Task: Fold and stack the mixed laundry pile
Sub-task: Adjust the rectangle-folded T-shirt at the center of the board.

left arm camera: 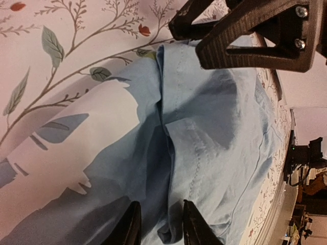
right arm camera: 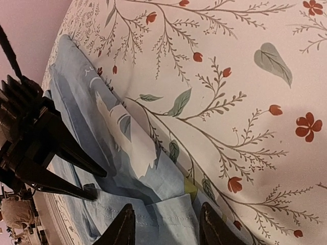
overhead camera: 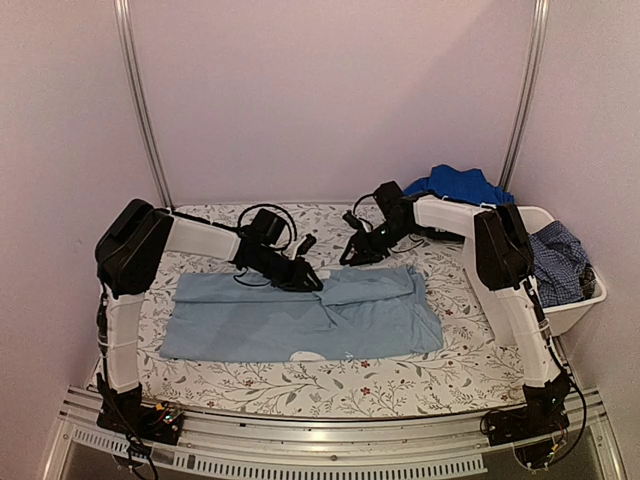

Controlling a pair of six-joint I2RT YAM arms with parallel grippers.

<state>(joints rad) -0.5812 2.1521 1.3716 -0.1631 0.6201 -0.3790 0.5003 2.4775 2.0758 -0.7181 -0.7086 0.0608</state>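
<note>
Top view only: white tub (overhead camera: 578,308) at the 3 o'clock edge of the worktop (overhead camera: 420,375), containing the dark blue small-check garment (overhead camera: 558,262); royal blue garment (overhead camera: 458,185) heaped at 1 o'clock. Pale blue garment (overhead camera: 300,318) lies spread at centre. Left wrist view: left gripper (left arm camera: 161,224) jaws part-way apart, straddling a raised fold; grip cannot be determined. Right wrist view: right gripper (right arm camera: 166,227) jaws released over the garment's edge.

Leaf-patterned table cover (overhead camera: 400,385) carries spread pale blue garment (overhead camera: 250,320).
</note>
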